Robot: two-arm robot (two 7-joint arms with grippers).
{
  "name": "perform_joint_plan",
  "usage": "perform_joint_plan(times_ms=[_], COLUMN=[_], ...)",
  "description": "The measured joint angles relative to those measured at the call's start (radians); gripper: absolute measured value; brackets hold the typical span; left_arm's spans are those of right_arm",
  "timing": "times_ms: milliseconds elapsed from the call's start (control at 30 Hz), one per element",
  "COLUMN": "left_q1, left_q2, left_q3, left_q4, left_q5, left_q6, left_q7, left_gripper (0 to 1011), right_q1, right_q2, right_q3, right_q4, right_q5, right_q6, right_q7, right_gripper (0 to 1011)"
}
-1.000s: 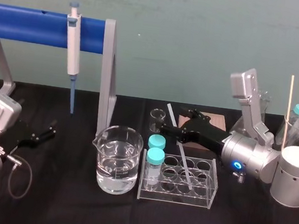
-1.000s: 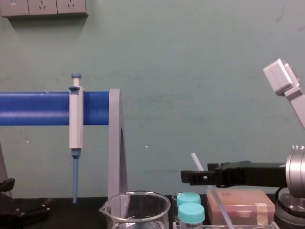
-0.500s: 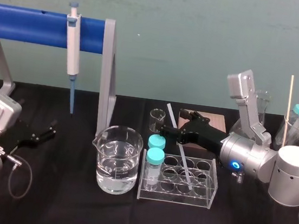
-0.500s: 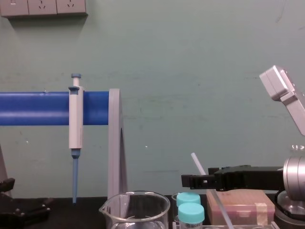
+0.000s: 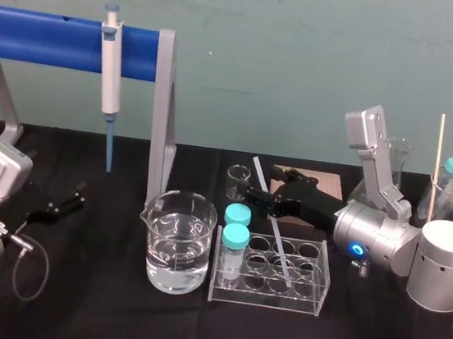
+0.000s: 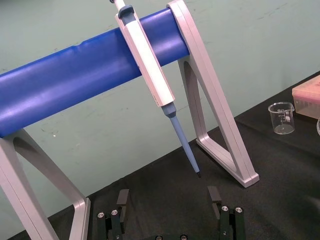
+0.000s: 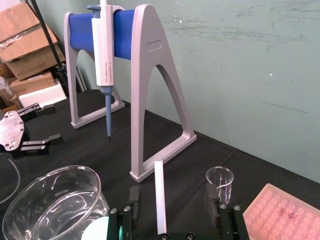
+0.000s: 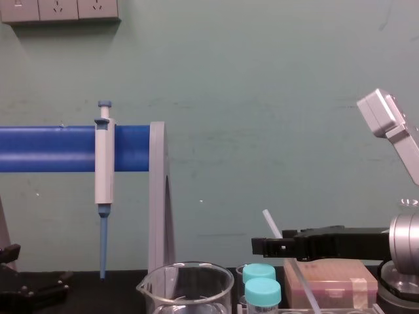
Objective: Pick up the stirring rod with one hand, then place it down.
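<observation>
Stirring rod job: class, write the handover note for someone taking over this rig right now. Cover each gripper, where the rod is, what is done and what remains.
Right gripper: open, reached over the test tube rack, its fingers on either side of the stirring rod without touching it.
Left gripper: open, parked low at the left of the table.
Stirring rod: leaning in the rack, lower end in a well, upper end up between the fingers.
Done: approach only; the rod is not yet gripped or lifted.
Left: close on the rod, lift it out, place it down.
</observation>
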Motion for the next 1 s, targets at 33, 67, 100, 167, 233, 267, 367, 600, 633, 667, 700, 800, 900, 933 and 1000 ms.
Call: perform_joint_plan(times_ms=[33, 67, 100, 167, 233, 267, 367, 600, 633, 667, 700, 800, 900, 933, 1000], left_q1=[0.000, 0.000, 0.000, 0.000, 0.000, 0.000, 0.000, 0.000, 0.000, 0.000, 0.000, 0.000, 0.000, 0.000, 0.000], left_q2=[0.000, 0.000, 0.000, 0.000, 0.000, 0.000, 0.000, 0.000, 0.000, 0.000, 0.000, 0.000, 0.000, 0.000, 0.000], left_q3=[0.000, 0.000, 0.000, 0.000, 0.000, 0.000, 0.000, 0.000, 0.000, 0.000, 0.000, 0.000, 0.000, 0.000, 0.000], left_q4=[0.000, 0.000, 0.000, 0.000, 0.000, 0.000, 0.000, 0.000, 0.000, 0.000, 0.000, 0.000, 0.000, 0.000, 0.000], left_q5=[0.000, 0.000, 0.000, 0.000, 0.000, 0.000, 0.000, 0.000, 0.000, 0.000, 0.000, 0.000, 0.000, 0.000, 0.000], left_q6=[0.000, 0.000, 0.000, 0.000, 0.000, 0.000, 0.000, 0.000, 0.000, 0.000, 0.000, 0.000, 0.000, 0.000, 0.000], left_q7=[0.000, 0.000, 0.000, 0.000, 0.000, 0.000, 0.000, 0.000, 0.000, 0.000, 0.000, 0.000, 0.000, 0.000, 0.000], left_gripper=[1000, 1000, 1000, 1000, 1000, 1000, 1000, 1000, 1000, 1000, 1000, 1000, 1000, 1000, 1000], right_q1=[0.000, 0.000, 0.000, -0.001, -0.001, -0.001, -0.001, -0.001, -0.001, -0.001, -0.001, -0.001, -0.001, -0.001, -0.001], right_q2=[0.000, 0.000, 0.000, 0.000, 0.000, 0.001, 0.001, 0.001, 0.001, 0.001, 0.001, 0.001, 0.001, 0.001, 0.001], right_q3=[0.000, 0.000, 0.000, 0.000, 0.000, 0.000, 0.000, 0.000, 0.000, 0.000, 0.000, 0.000, 0.000, 0.000, 0.000], right_q4=[0.000, 0.000, 0.000, -0.001, -0.001, -0.001, -0.001, -0.001, -0.001, -0.001, -0.001, -0.001, -0.001, -0.001, -0.001], right_q5=[0.000, 0.000, 0.000, 0.001, 0.001, 0.001, 0.001, 0.002, 0.002, 0.002, 0.002, 0.002, 0.002, 0.002, 0.002], right_q6=[0.000, 0.000, 0.000, 0.000, 0.000, 0.000, 0.000, 0.000, 0.000, 0.000, 0.000, 0.000, 0.000, 0.000, 0.000], right_q7=[0.000, 0.000, 0.000, 0.000, 0.000, 0.000, 0.000, 0.000, 0.000, 0.000, 0.000, 0.000, 0.000, 0.000, 0.000], right_gripper=[839, 788, 764, 707, 651, 609, 538, 282, 264, 205, 190, 94, 72, 71, 71])
